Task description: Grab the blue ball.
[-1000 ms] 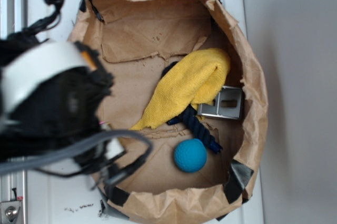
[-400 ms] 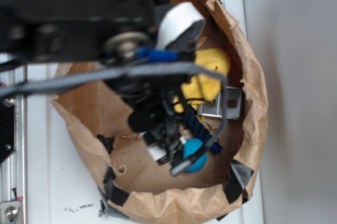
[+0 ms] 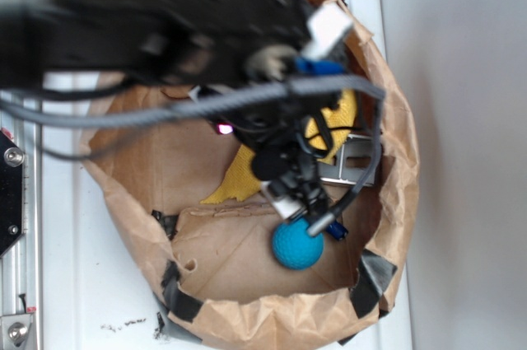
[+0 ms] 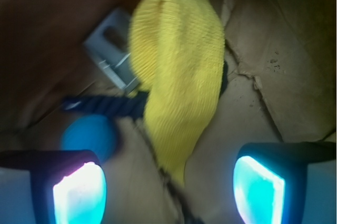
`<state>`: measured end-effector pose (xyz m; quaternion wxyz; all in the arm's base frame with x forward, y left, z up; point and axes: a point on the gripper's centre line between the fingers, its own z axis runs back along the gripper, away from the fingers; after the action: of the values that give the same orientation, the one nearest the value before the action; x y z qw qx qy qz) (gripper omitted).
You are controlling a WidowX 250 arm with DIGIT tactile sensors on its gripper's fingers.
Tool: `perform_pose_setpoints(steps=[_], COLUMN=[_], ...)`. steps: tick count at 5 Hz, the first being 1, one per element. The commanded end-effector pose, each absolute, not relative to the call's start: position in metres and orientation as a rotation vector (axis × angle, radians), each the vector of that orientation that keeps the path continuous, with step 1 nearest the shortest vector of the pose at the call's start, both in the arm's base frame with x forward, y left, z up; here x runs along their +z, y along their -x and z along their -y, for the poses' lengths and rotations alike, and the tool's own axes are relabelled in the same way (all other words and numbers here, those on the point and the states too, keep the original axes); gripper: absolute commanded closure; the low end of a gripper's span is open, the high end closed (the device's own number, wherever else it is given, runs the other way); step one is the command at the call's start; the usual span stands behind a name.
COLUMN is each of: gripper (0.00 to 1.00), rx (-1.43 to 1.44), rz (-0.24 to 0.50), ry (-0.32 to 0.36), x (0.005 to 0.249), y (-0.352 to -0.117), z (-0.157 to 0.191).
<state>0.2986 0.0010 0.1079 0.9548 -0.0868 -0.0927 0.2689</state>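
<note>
Ball position first: the blue ball sits loose on the cardboard floor, lower centre-right of the exterior frame, inside the brown paper bag whose walls are rolled down to form a bin. In the wrist view it shows at lower left, just above the left pad, not between the pads.

Gripper hangs just above the ball's upper edge in the exterior view; contact can't be confirmed. Fingers are spread wide and hold nothing; the wrist view shows both fingertips well apart with bare cardboard and cloth between them. My read: open stance is pre-grasp, but the centreline is offset from the ball, so it needs a lateral correction before descent.

Dark navy rope lies just beside the ball, running under the yellow cloth. A grey metal piece sits beyond that, near the bag wall. Risk: a finger could snag the rope, or nudge the ball into rolling.
</note>
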Motion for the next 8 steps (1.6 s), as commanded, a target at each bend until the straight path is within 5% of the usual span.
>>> perform_pose_setpoints(steps=[1, 4, 5, 6, 8], gripper=[0.0, 0.0, 0.31, 1.0, 1.0], rx=[0.543, 0.484, 0.511, 0.58, 0.602], rz=[0.23, 0.266, 0.301, 0.334, 0.35], ry=[0.188, 0.215, 0.227, 0.239, 0.219], x=[0.095, 0.069, 0.07, 0.073, 0.076], y=[-0.321, -0.332, -0.327, -0.326, -0.322], z=[0.041, 0.067, 0.052, 0.043, 0.044])
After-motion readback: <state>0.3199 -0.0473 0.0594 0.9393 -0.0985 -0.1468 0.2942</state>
